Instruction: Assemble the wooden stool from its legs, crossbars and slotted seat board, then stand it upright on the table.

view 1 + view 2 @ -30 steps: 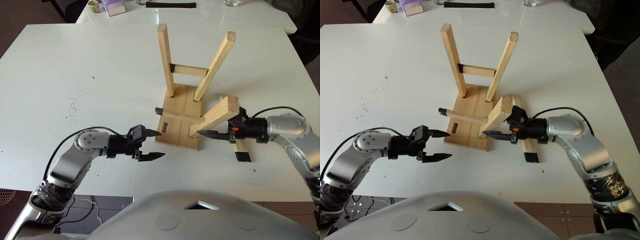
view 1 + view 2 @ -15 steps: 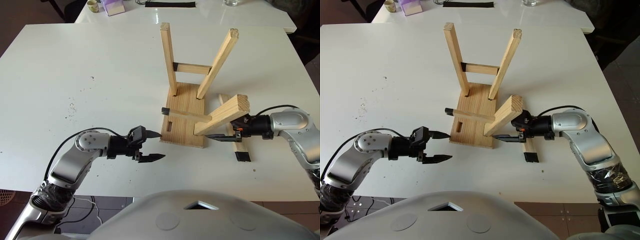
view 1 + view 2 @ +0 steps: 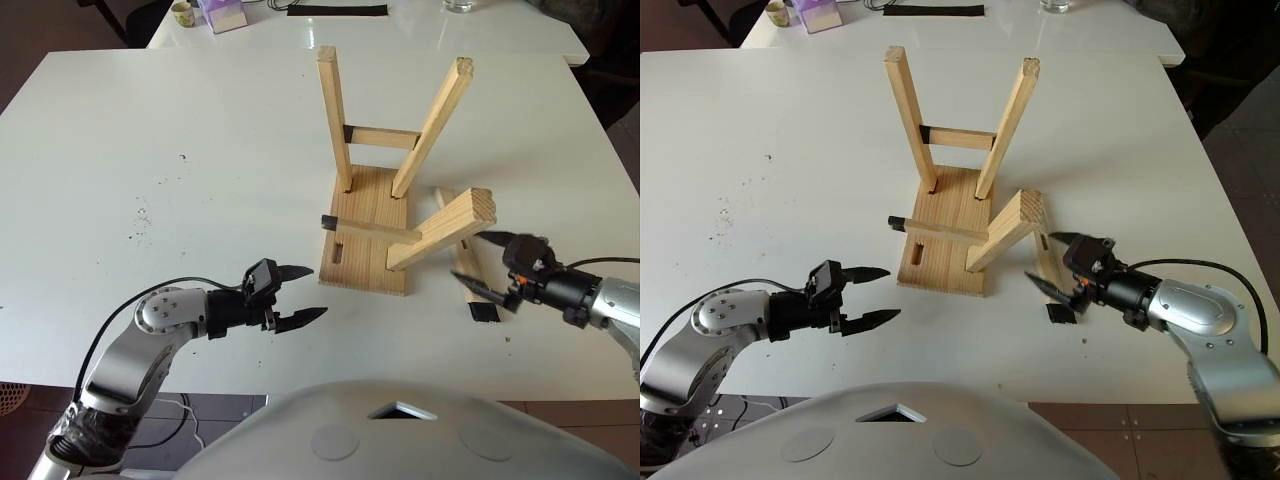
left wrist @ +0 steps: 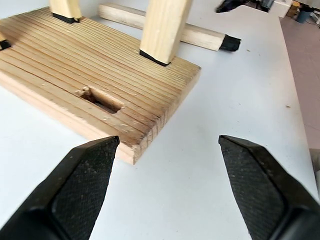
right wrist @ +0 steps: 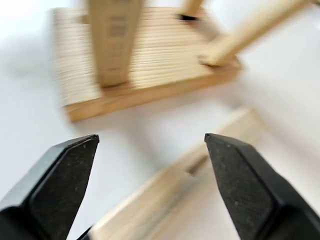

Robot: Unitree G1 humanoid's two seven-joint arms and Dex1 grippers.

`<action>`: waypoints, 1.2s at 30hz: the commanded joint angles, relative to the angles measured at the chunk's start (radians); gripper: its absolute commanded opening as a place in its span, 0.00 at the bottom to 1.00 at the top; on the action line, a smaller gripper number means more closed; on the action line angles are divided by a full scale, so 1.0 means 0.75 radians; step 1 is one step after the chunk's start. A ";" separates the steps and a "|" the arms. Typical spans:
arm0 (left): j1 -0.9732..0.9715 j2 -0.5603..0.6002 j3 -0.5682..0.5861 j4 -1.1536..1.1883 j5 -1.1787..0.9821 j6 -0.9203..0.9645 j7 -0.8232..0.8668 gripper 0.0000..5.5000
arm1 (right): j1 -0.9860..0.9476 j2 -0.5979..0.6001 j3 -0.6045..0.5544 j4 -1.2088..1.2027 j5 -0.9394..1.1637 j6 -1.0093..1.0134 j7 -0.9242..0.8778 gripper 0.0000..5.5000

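Observe the left gripper [image 3: 315, 290] low over the near table [image 3: 150, 150], jaws apart and empty, facing the seat board [image 3: 368, 265] corner. The right gripper [image 3: 474, 260], jaws also apart and empty, lines up with the loose leg [image 3: 463, 262] lying flat beside the board. The board lies slots-up so legs enter from above; one near slot [image 4: 100, 98] is vacant. An upright leg [image 3: 440, 230], seated in its near slot, holds up the near crossbar. Behind, two upright legs [image 3: 333, 115] stand joined by a far crossbar [image 3: 382, 137]. You will likely fit the loose leg next
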 commanded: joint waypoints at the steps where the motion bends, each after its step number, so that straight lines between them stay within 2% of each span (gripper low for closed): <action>1: 0.047 -0.030 0.034 -0.042 -0.004 0.034 0.089 0.67 | -0.033 0.140 0.000 -0.147 0.006 0.294 -0.241 0.70; 8: -0.026 -0.030 0.020 -0.041 -0.018 0.076 0.088 0.67 | 0.044 0.287 0.106 -0.051 -0.006 0.395 -0.385 0.70; 18: -0.068 -0.085 0.076 -0.029 -0.065 0.102 0.143 0.67 | 0.106 0.254 0.133 0.130 -0.136 0.199 -0.399 0.70; 28: -0.073 -0.140 0.204 -0.041 -0.130 0.093 0.242 0.67 | 0.011 0.196 0.032 0.167 -0.044 0.157 -0.263 0.44; 33: -0.229 -0.133 0.457 -0.017 -0.401 0.164 0.263 0.67 | -0.041 0.194 0.034 0.188 0.001 0.180 -0.223 0.29; 36: -0.307 -0.080 0.522 0.023 -0.468 0.212 0.240 0.67 | 0.006 0.154 0.052 0.193 -0.001 0.159 -0.177 0.21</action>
